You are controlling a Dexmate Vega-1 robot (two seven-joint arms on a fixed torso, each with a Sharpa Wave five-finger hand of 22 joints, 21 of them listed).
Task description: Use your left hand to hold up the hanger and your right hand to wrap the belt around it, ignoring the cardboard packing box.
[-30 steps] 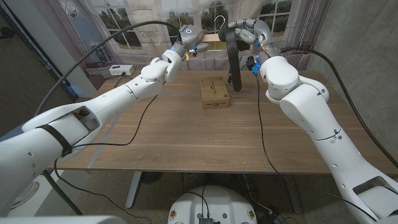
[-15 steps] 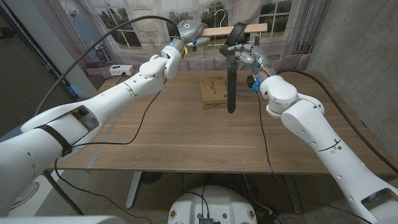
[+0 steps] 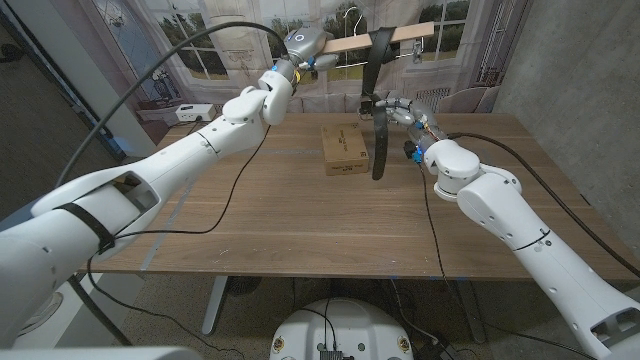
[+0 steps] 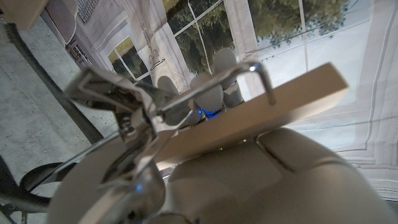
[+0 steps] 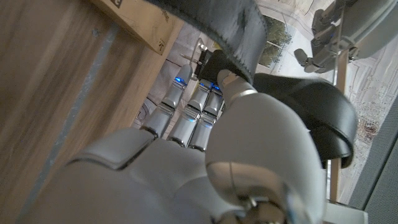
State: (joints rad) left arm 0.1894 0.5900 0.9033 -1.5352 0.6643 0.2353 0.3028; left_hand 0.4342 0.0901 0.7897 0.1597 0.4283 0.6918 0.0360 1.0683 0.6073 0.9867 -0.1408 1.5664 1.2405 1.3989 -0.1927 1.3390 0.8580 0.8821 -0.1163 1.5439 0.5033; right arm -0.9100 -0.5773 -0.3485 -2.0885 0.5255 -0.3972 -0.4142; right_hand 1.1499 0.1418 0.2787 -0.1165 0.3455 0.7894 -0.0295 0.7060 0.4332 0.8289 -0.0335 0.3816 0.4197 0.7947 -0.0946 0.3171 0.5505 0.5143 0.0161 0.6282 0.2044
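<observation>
Up at twelve o'clock my left hand (image 3: pixel 303 42) grips the hanger (image 3: pixel 372 41) aloft, its fingers hidden behind the bar. My right hand (image 3: pixel 393 107) clasps the draped belt (image 3: pixel 379 100), whose tail hangs just right of the cardboard box (image 3: pixel 344 148) on the bench (image 3: pixel 300 215).
</observation>
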